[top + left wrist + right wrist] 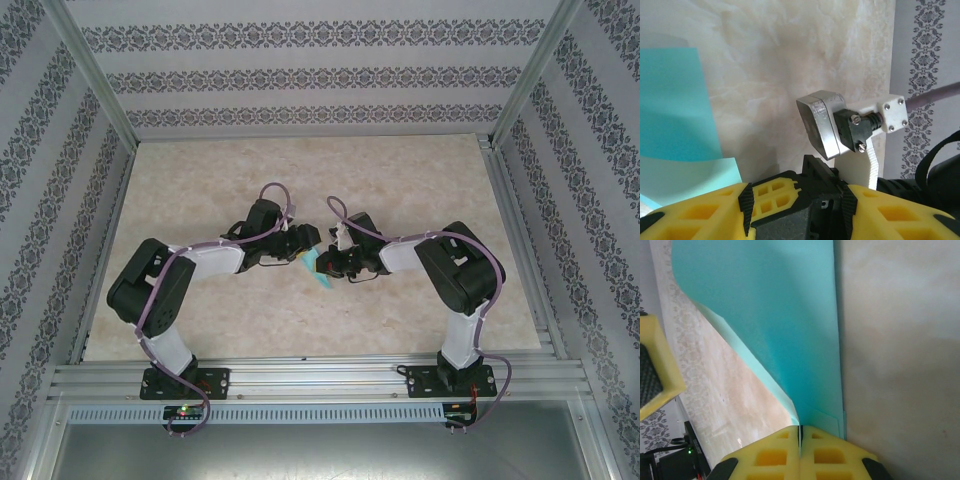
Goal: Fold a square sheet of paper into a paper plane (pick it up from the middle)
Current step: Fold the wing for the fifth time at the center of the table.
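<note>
The turquoise sheet of paper [780, 315] is folded over on itself, with layered edges near my right fingertips. My right gripper [800, 429] is shut on its lower edge and holds it a little off the table. In the top view the paper [320, 268] shows between the two grippers at mid-table. My left gripper [797, 202] stands open, its black pads wide apart on either side of the right gripper's black and yellow body. The paper [675, 105] lies to the left of the left fingers, outside the pads. The paper plane is still unfinished.
The marble-patterned tabletop [300, 170] stretches behind and beside the arms. Patterned walls [300, 70] and aluminium rails [310, 375] enclose it. The right wrist's silver camera [822, 122] sits close ahead of my left fingers. A left finger [655, 365] shows beside the paper.
</note>
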`<state>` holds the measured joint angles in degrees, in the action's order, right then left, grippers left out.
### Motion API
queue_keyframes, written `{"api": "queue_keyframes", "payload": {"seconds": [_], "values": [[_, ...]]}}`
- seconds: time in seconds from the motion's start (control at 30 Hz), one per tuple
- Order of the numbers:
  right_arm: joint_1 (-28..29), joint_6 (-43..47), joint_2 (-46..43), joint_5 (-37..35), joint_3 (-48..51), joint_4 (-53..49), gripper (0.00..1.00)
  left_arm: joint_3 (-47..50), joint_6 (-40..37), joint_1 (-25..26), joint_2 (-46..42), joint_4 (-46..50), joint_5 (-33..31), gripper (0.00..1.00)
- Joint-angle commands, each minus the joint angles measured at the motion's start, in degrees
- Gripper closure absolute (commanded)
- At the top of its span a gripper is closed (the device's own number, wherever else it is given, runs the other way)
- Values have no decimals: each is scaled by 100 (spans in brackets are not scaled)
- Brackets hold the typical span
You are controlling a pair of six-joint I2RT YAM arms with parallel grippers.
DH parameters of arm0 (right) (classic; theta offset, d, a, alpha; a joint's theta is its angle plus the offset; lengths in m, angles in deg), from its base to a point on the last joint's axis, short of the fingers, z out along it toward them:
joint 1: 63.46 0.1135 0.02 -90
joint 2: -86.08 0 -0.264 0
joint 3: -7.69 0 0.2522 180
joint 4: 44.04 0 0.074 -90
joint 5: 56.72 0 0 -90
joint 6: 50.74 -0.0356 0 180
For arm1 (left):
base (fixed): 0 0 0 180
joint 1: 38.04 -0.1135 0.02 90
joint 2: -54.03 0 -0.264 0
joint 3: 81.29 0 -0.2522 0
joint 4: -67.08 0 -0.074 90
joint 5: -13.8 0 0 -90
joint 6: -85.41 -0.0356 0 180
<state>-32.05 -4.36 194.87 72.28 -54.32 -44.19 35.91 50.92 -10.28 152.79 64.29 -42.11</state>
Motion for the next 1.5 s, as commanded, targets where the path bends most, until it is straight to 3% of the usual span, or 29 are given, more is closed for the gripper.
{"api": "queue_keyframes", "payload": {"seconds": [0.0,0.37,0.63,0.97,1.27,1.47], "values": [[22,-40,388,-253,268,-530,100,-75,-180,54,195,-251,305,47],[13,-51,362,-297,303,-551,100,-514,-255,45,1027,-50,120,47],[12,121,278,-419,256,-830,99,-334,-183,-61,901,256,-184,49],[14,64,-25,-380,250,-885,88,-310,-177,-149,927,965,-584,52],[9,204,-789,-570,142,-1430,80,-307,-294,-163,956,1127,-522,55],[22,169,-820,-372,205,-1341,83,-289,-304,-167,978,1129,-477,55]]}}
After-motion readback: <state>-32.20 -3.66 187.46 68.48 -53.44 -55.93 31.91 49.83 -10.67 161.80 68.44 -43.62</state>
